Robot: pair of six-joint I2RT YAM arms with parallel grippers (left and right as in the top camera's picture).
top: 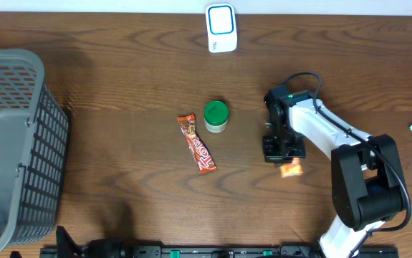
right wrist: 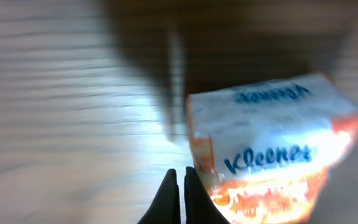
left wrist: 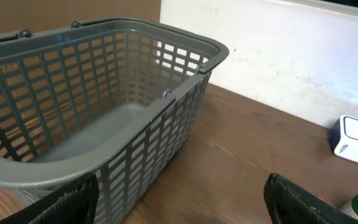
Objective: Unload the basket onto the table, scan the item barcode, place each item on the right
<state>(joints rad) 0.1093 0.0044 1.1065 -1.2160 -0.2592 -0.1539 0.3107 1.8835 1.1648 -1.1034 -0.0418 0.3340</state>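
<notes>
Just over the wooden table (top: 120, 150), a small Kleenex pack (right wrist: 272, 143) is held by the right gripper (right wrist: 180, 183), whose jaws are pressed together on its edge. Further left sit a green-lidded jar (top: 216, 115) and a candy bar (top: 196, 143), with a white scanner (top: 221, 29) at the far edge. The left gripper (left wrist: 182, 199) gapes wide, empty, before a grey basket (left wrist: 104, 112).
</notes>
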